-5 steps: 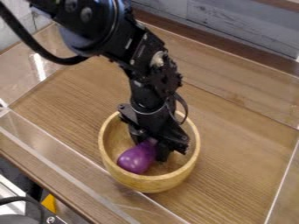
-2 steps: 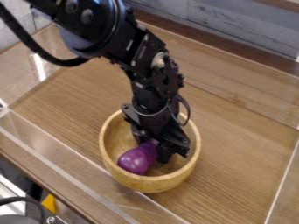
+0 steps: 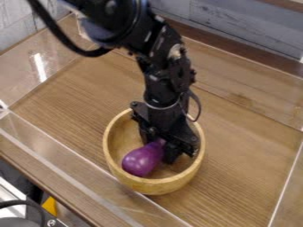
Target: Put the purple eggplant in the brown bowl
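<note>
Purple eggplant (image 3: 142, 159) is lying inside the brown bowl (image 3: 115, 133). I am seeing my gripper (image 3: 169, 147) pointing down, pinching its upper end.

I count one purple eggplant (image 3: 141, 160), one brown bowl (image 3: 116, 136), one tool (image 3: 168, 149) and one tabletop (image 3: 83, 93).

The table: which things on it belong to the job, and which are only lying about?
Belonging to the job:
- purple eggplant, inside the bowl
- brown bowl
- hand, down in the bowl at the eggplant

Only lying about:
- nothing else on the wooden table
</note>
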Available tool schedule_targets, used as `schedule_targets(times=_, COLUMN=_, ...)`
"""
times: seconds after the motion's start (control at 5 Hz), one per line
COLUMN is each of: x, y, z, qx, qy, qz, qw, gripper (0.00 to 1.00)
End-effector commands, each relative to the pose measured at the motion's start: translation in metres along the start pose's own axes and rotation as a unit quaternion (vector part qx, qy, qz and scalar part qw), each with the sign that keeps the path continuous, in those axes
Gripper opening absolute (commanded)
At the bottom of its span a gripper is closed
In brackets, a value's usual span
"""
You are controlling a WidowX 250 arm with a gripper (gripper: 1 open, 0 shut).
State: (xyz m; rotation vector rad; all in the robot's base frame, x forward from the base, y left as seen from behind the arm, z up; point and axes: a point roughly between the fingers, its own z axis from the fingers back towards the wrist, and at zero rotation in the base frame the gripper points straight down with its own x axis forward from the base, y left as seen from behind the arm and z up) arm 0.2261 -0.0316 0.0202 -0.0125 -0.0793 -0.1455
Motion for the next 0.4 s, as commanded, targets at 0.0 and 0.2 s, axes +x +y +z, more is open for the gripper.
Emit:
schedule_targets(times=0.0, x=0.011, y=0.004, z=-0.002, qx=-0.001, qy=0.003, qz=0.002, qw=1.0000, gripper=0.00)
schedule_targets(times=0.2, x=0.010, y=-0.009, z=0.011, qx=-0.001, qy=0.004, qz=0.025, qw=0.9997, gripper=0.00)
